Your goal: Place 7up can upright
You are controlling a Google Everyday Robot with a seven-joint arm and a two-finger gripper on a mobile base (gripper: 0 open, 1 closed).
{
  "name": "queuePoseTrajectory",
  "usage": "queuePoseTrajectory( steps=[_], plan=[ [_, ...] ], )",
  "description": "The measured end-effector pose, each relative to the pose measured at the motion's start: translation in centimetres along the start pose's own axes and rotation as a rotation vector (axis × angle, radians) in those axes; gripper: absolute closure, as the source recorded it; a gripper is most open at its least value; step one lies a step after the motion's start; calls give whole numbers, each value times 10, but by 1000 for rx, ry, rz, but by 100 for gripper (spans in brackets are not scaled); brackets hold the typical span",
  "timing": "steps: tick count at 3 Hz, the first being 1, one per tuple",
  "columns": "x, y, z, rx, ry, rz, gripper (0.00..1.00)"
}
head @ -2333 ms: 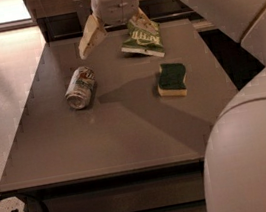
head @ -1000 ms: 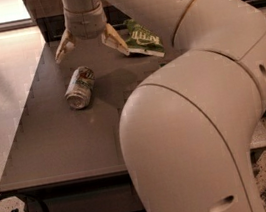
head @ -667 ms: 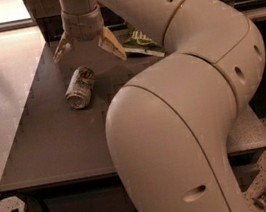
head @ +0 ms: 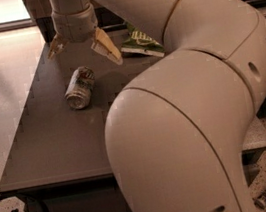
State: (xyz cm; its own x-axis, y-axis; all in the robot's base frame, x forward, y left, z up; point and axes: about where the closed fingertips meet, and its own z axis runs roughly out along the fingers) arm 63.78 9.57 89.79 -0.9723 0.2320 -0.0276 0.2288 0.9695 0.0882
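Firstly, arm (head: 197,97): blocked most of the view, hid the table's right half. Table (head: 48,142): dark, flat, left edge near the can. Bag (head: 142,43): green, white print, unreadable. Can (head: 80,88): lay on its side at left-centre, silvery-green label, no lettering legible. Gripper (head: 84,55): hung just above and behind the can, fingers (head: 105,45) spread wide, empty. Risks, judged: uneven finger contact rolling the can toward that edge; slanted grasp leaving it tilted, toppling on release.

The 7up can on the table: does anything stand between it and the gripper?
Nothing visible does. The gripper, fingers open, hangs above the silvery-green aluminium 7up can, which lies on its side on the grey table. The green chip bag lies off to the side.
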Motion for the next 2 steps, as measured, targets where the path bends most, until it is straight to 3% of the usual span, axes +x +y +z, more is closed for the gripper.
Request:
queuePoseTrajectory(
  steps=[1,2],
  plan=[
    [17,0,-5,-5,7,20,0],
    [26,0,1,-43,13,-22,0]
  ],
)
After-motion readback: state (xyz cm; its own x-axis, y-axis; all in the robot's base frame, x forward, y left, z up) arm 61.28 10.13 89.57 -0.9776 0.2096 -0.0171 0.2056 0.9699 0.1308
